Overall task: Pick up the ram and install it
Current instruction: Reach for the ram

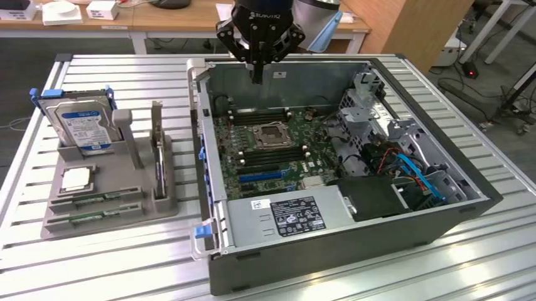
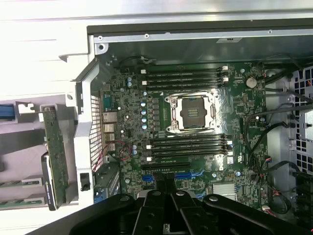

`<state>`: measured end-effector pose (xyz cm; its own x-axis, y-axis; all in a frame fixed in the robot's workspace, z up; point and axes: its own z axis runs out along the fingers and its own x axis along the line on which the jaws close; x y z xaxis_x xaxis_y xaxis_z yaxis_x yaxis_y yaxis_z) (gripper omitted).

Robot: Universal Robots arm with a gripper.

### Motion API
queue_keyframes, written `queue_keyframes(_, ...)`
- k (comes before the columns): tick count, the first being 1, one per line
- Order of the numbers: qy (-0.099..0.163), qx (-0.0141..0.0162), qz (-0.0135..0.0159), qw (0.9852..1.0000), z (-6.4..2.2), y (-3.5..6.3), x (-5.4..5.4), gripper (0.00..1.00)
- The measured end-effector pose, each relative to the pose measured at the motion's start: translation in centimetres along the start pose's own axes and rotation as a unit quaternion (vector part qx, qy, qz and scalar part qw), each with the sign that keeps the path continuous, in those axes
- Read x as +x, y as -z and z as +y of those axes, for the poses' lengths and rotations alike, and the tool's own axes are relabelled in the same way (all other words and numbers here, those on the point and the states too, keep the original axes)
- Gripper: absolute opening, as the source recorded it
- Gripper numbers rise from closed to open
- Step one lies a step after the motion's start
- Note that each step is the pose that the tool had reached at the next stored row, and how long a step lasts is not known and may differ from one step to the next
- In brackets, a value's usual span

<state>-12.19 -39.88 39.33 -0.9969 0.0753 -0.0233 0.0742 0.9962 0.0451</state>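
Tabletop (image 1: 50,263): ribbed bare aluminium, satin finish. Computer case (image 1: 335,257): matt dark-grey painted metal. Holder (image 1: 163,207), exterior view's lower left: matt grey plastic. 2 ram sticks (image 1: 92,202): green circuit board. Hand (image 1: 257,76): matt black.

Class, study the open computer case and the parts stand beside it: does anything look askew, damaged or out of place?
Nothing stands out. Both ram sticks lie flat in the stand, the hard drive stands upright, and the motherboard looks intact.

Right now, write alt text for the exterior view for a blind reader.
A black gripper, shut and empty, hangs over an open grey computer case. At the exterior view's left, a grey holder carries a silver hard drive, a square silver processor and two green ram sticks.
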Motion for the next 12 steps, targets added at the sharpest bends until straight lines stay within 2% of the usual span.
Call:
queue_keyframes(3, 0.0, 0.0001, 0.0, 1.0, -0.02, 0.02, 0.2, 0.09)
queue_keyframes(12, 0.0, -0.0001, -0.0002, 1.0, -0.13, 0.04, 1.7, 0.09)
